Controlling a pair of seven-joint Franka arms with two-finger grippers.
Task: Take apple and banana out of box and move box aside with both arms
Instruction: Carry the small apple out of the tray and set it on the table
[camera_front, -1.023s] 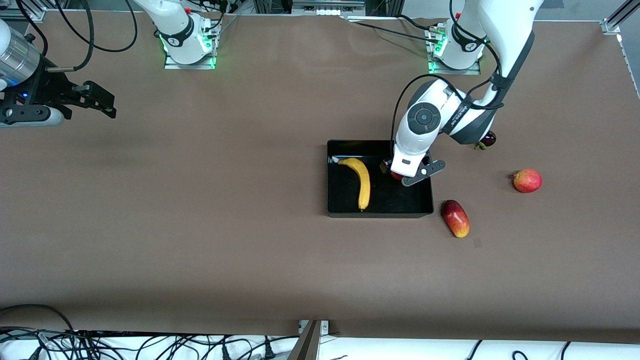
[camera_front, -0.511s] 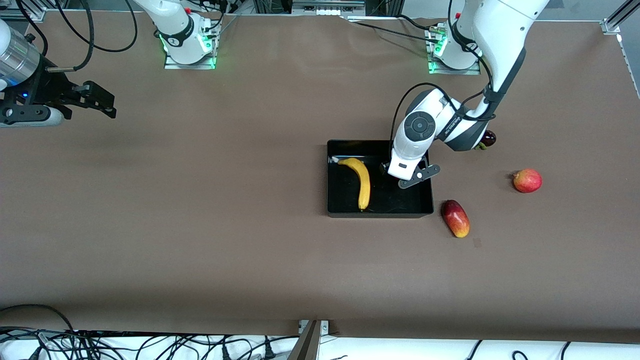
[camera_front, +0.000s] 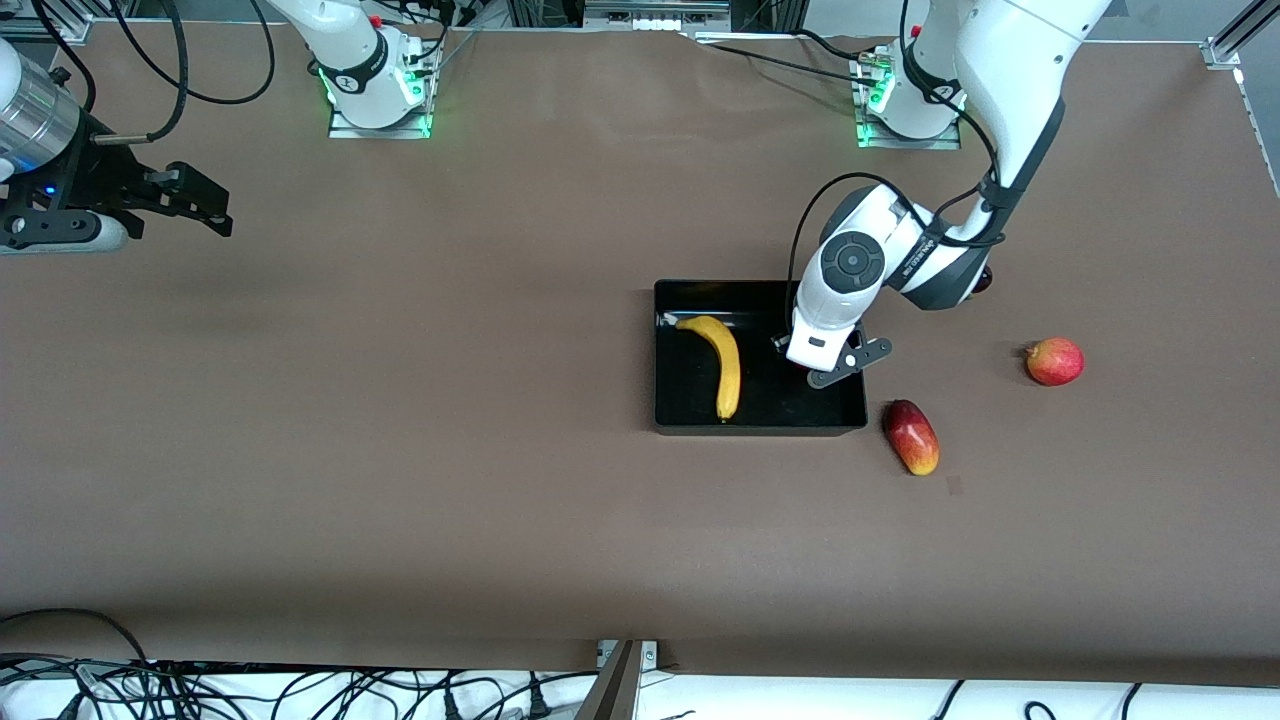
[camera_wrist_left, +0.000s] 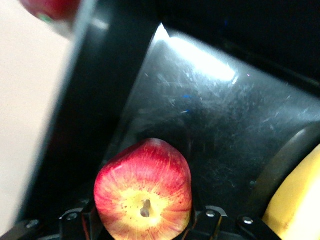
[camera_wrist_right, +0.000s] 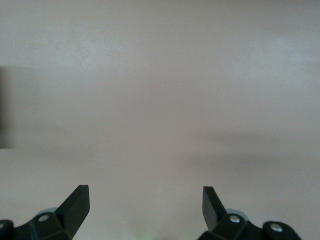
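Found the box (camera_front: 690, 395) near the middle of the front view, flat on the brown table (camera_front: 400, 450), long sides running across the frame. Saw the banana (camera_front: 728, 365) lying on its black floor in the half toward the right arm's end of the table, stem end up toward the top of the frame, tip close to the wall nearest the front camera.

Traced the left arm from its base at the top edge of the frame down to the box. Located the left gripper (camera_front: 838, 362) lowered within the box walls, in the half toward the left arm's end of the table and apart from the banana. Spotted the apple (camera_wrist_left: 143, 200) low in the left wrist view, right at that gripper, stem dimple facing the camera, with the glossy floor and a wall of the box around it and the banana (camera_wrist_left: 300, 200) at the frame's lower corner. Could tell that the left gripper actually had hold of the apple.

Noted two more fruits on the bare table toward the left arm's end: an oblong red-yellow fruit (camera_front: 911, 437) just beside the box's corner, and a round red fruit (camera_front: 1054, 361) well apart from the box.

Found the right gripper (camera_front: 215, 215) waiting in the upper corner of the front view, over bare table, well apart from everything. Saw its fingers (camera_wrist_right: 75, 205) spread wide in the right wrist view, gripping nothing.
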